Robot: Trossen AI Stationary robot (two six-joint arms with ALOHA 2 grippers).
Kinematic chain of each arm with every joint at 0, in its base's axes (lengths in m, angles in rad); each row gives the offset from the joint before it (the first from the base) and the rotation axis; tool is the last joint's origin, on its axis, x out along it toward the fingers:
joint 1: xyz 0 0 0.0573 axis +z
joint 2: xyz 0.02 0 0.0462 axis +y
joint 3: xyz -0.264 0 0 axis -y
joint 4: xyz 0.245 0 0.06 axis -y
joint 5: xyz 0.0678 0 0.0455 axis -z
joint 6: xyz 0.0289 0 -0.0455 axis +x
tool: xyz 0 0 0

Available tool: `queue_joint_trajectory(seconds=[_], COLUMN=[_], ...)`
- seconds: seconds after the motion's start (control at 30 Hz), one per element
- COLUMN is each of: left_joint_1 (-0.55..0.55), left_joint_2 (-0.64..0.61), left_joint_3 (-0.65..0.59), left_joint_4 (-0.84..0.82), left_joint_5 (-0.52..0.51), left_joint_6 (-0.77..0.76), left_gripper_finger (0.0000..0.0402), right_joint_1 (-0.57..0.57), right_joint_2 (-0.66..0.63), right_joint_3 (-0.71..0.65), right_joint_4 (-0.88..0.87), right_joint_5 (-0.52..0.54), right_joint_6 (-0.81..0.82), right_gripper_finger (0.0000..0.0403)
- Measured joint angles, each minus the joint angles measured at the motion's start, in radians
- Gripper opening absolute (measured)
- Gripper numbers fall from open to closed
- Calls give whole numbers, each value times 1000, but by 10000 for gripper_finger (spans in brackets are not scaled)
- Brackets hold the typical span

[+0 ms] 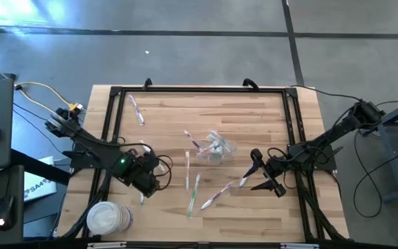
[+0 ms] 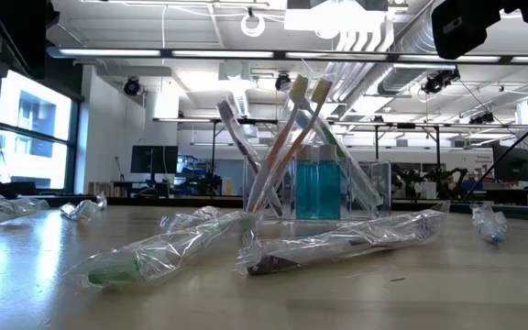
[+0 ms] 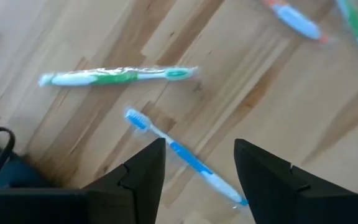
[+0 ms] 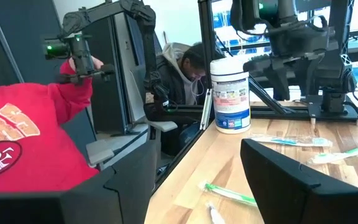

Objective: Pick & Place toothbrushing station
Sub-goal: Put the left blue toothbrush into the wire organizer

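You're partway in at best — the container [image 2: 314, 188] at mid-table already holds several upright brushes, but wrapped brushes [image 1: 193, 192] lie loose on the table [image 1: 164, 111] around it. Your left gripper [image 3: 197, 171] hangs with fingers apart over a wrapped blue brush [image 3: 182, 155], beside a green wrapped one [image 3: 114, 76]. Your right gripper [image 4: 197, 177] is spread too, empty, near the container. From above, the container's contents blur together — a count isn't possible.

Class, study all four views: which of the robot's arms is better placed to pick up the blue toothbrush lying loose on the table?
Left. The left gripper hangs open directly over the blue toothbrush, fingers either side. The right gripper looks across the table, away from it.
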Motion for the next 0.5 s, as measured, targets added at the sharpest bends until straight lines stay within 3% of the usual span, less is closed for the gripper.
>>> queue_joint_trajectory(seconds=[0.33,0.5], left_joint_1=[0,5], left_joint_2=[17,17], left_joint_3=[0,-18], left_joint_4=[143,97], left_joint_5=[-28,-17], left_joint_6=[9,-74], left_gripper_finger=[187,187], right_joint_1=[0,0], right_joint_2=[0,0], right_joint_3=[0,0], right_joint_4=[0,0], right_joint_5=[0,0], right_joint_6=[0,0], right_gripper_finger=[226,226])
